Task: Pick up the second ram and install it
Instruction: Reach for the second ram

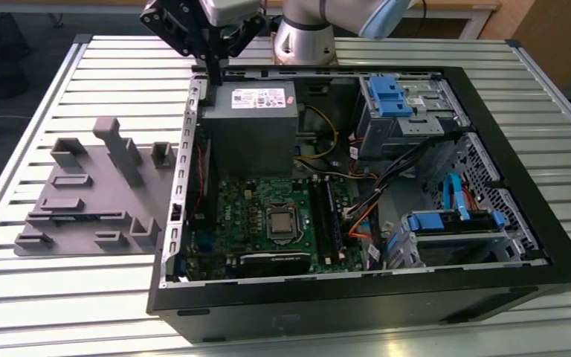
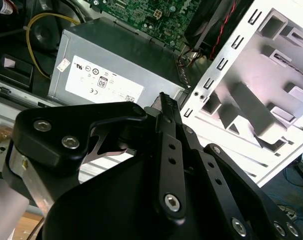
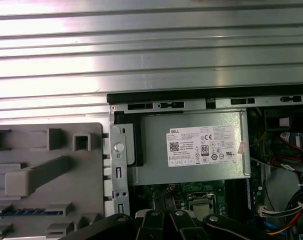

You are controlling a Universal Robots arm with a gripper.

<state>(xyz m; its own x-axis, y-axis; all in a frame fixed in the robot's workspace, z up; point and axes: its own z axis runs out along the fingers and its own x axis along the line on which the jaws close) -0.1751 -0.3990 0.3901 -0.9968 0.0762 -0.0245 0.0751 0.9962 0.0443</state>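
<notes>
The black two-fingered tool (image 1: 213, 74) hangs over the far corner of the open black computer case (image 1: 365, 297) on the exterior view's left. It is just above the case's edge and beside the grey metal power supply box with a white label (image 1: 249, 126). In the second wrist view the tool (image 2: 165, 100) has its fingertips drawn together to a narrow point with nothing between them, and the power supply box (image 2: 116, 75) lies below it.

The second ram (image 1: 75, 217), a long, thin dark circuit-board stick, stands on its long edge in a slot of the grey plastic tray with upright blocks (image 1: 68, 245). The tray rests on the ribbed silver metal tabletop (image 1: 117, 67), just beside the case on the exterior view's left. The ram is towards the tray's near side, so it sits well apart from the tool, nearer the camera and further to the exterior view's left.

In the first wrist view the ram (image 3: 26, 212) shows as a dark bluish strip between low grey ridges of the tray (image 3: 21, 150). Inside the case, the green motherboard (image 1: 246, 201) lies on the near side of the power supply box.
</notes>
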